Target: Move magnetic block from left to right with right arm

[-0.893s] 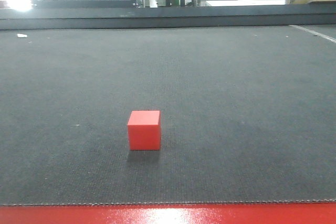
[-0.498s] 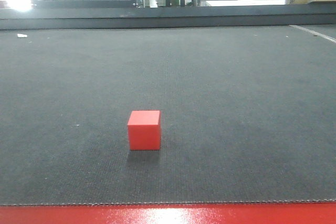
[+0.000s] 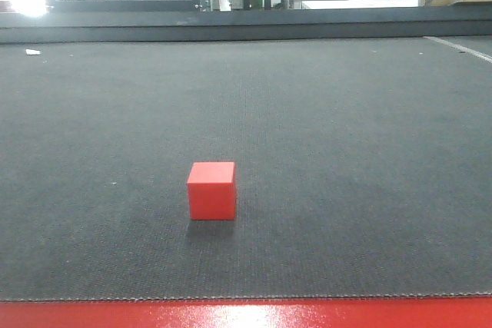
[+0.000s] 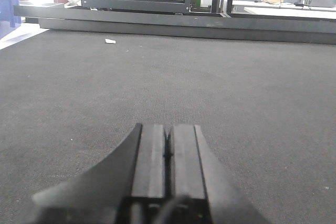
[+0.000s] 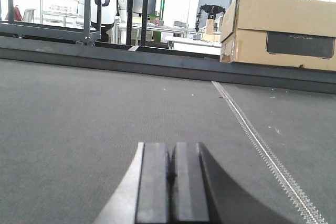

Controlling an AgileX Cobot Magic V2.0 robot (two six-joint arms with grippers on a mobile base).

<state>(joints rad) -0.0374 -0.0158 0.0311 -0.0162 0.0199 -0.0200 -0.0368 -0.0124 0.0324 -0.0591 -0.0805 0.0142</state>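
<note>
Dark grey woven mat (image 3: 346, 136) covers the whole worktop, w/ a glossy red strip (image 3: 246, 314) along its near edge in the front view. On it sits the small matte red-orange magnetic block (image 3: 211, 190), flat on the mat, a bit left of centre and near that front edge, nothing touching it. It's a cube, so no long axis to line up on. One face looks squarely at the front cam w/ only a sliver of its right side showing, so its sides run roughly fore-aft. Right gripper (image 5: 171, 148): black pads (image 5: 155, 182) pressed together, just a hairline seam btwn them, nothing held, bare mat ahead. Left gripper (image 4: 168, 132): same, pads (image 4: 152, 156) closed on nothing. Neither wrist cam shows the block and the front cam shows neither arm, so the exact bearing from the right gripper can't be read, nor which arm is nearer. Judging by the block's left-of-centre spot, the right arm prob. has to swing across to its left and part its jaws before coming down; the block is not yet approached. Further out: pale stitched seam (image 5: 252, 135) running along the mat to the right gripper's right, brown cardboard box (image 5: 278, 30) beyond the mat's far edge, white scrap (image 4: 110, 41) on the far-left mat, black metal frame (image 4: 134, 3) behind. Count: 1 block, 2 grippers, 1 box, 1 scrap.
</note>
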